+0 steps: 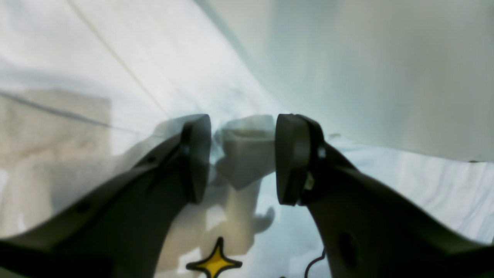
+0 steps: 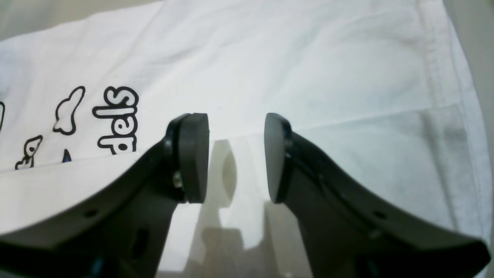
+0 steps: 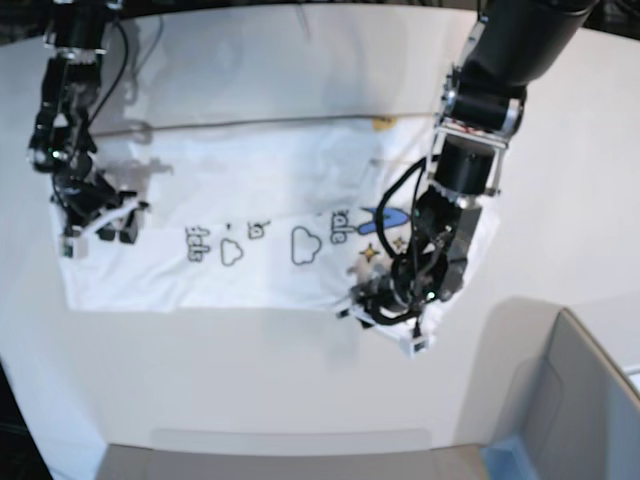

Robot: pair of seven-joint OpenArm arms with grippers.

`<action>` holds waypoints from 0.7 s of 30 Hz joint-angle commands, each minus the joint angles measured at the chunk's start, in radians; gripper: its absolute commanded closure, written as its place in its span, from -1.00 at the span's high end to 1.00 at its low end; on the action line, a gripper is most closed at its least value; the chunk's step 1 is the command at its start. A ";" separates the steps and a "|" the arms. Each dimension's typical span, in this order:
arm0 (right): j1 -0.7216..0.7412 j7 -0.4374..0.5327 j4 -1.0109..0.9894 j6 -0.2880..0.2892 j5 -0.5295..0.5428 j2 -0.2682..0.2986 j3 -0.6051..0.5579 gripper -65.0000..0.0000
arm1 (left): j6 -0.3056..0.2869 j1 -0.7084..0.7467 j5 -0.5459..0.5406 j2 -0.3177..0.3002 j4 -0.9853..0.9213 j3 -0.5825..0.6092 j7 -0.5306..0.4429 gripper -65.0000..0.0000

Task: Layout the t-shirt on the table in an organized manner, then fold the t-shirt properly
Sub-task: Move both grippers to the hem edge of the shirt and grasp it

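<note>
The white t-shirt (image 3: pixel 270 200) lies spread sideways across the table (image 3: pixel 250 380), its printed letters and clouds facing up. My left gripper (image 3: pixel 385 312) hovers low over the shirt's near right corner. In the left wrist view this gripper (image 1: pixel 243 158) is open with nothing between its fingers; cloth and a yellow star (image 1: pixel 214 263) lie below. My right gripper (image 3: pixel 105 228) is at the shirt's left end. It is also open and empty (image 2: pixel 235 158), well above the t-shirt (image 2: pixel 308 69) near black-outlined print (image 2: pixel 115 119) and a hem (image 2: pixel 436 58).
A grey bin-like box (image 3: pixel 580 400) stands at the near right, close to the left arm. The table's curved edge (image 3: pixel 290 438) runs along the far side. Bare tabletop (image 1: pixel 386 69) shows beyond the shirt's edge in the left wrist view.
</note>
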 commanded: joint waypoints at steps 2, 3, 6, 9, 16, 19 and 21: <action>0.013 0.022 0.022 0.006 0.007 0.020 0.010 -0.25 | -0.005 -0.038 -0.001 -0.005 0.016 -0.002 -0.007 -0.13; 0.013 0.022 0.022 0.006 0.007 0.020 0.010 -0.25 | -0.005 -0.040 -0.001 -0.005 0.015 0.000 -0.007 -0.13; 0.012 0.022 0.022 0.006 0.007 0.020 0.010 -0.25 | -0.005 -0.040 0.000 -0.003 0.010 0.003 -0.001 -0.13; 0.012 0.022 0.022 0.006 0.006 0.016 0.010 -0.25 | -0.005 -0.041 0.000 0.000 -0.051 0.060 0.014 -0.15; 0.020 0.023 0.022 0.006 0.010 0.016 0.010 -0.25 | -0.005 -0.055 -0.001 0.002 -0.099 0.204 0.028 -0.76; 0.020 0.023 0.022 0.006 0.010 0.018 0.010 -0.25 | -0.005 -0.055 -0.001 0.002 -0.094 0.204 0.073 -1.00; 0.020 0.023 0.022 0.006 0.010 0.018 0.010 -0.25 | -0.005 -0.055 -0.001 0.002 -0.091 0.204 0.092 -1.00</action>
